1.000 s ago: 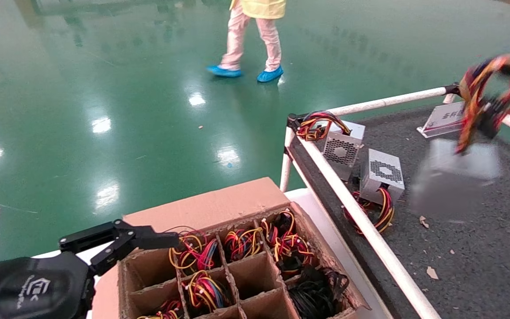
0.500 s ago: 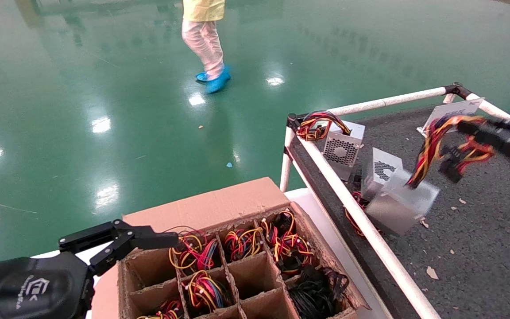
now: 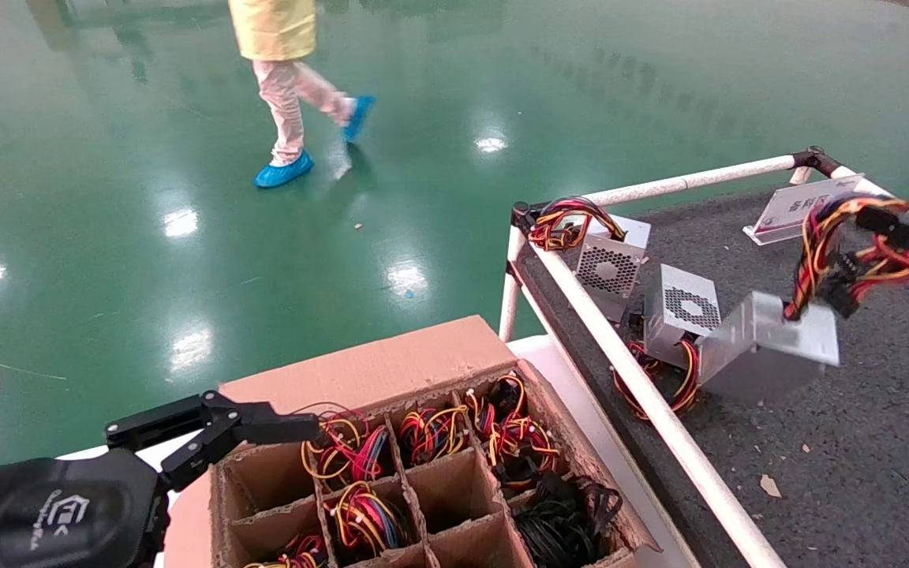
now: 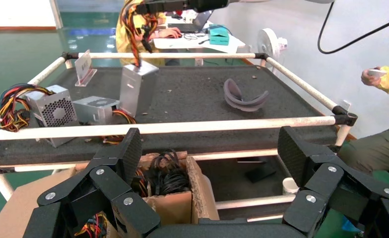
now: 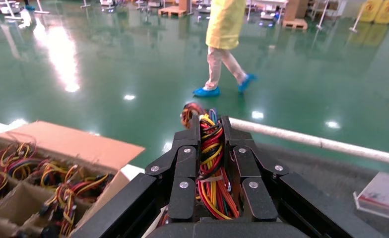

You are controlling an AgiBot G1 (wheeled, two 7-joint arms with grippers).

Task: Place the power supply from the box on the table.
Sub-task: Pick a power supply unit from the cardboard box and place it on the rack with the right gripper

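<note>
Swung back from beside the white rail, the power supply point(image 3: 770, 347) now hangs tilted over the table point(image 3: 857, 457) by its wire bundle point(image 5: 213, 168), which the right wrist view shows pinched between the right gripper point(image 5: 213, 148) fingers, while the left gripper point(image 4: 207, 163) hovers spread above the box point(image 3: 391, 371).

My right arm reaches in from the right edge of the head view, raised above the tabletop point(image 3: 857, 442). My right gripper point(image 5: 212, 148) is clamped on a wire bundle point(image 5: 211, 178), fingers point(image 5: 185, 158) pressed to both sides. My left arm is parked low at my left; left gripper point(image 4: 210, 163) fingers spread wide.
</note>
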